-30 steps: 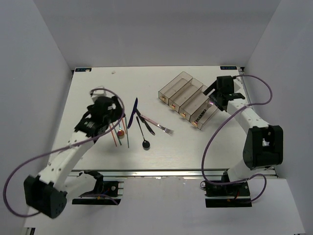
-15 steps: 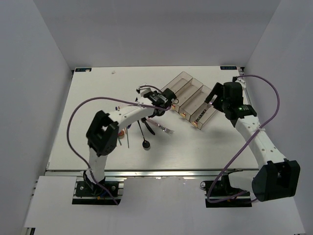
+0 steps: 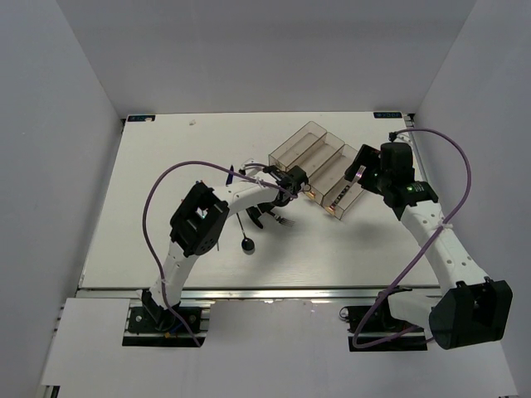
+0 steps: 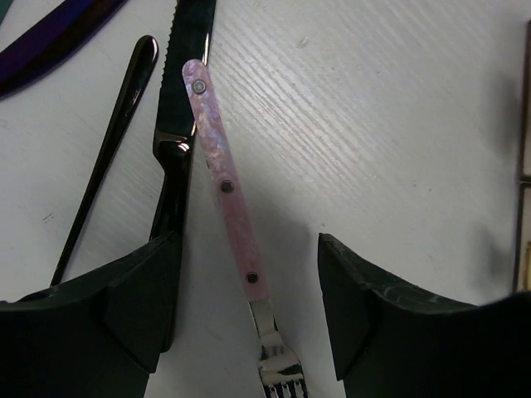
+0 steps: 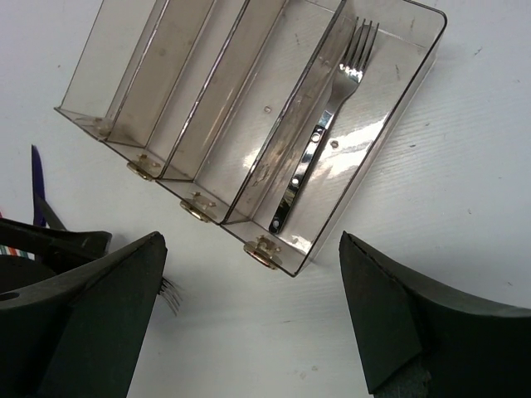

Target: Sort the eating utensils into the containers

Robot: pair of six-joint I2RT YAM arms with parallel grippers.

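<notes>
From where I stand, the left jaws hang spread wide and empty just over the counter, straddling the pink-handled fork. Its handle lies in the gap between them, its long axis crossing their closing line and its tines toward the wrist. A black knife crowds it on one side. The right jaws, also spread and empty, hover over the bins, well away from that fork. The left arm is clearly nearer.

I see a pink-handled steel fork lying flat, a black serrated knife touching its handle. Four joined smoky translucent bins sit staggered — a silver fork lies in the end one.
</notes>
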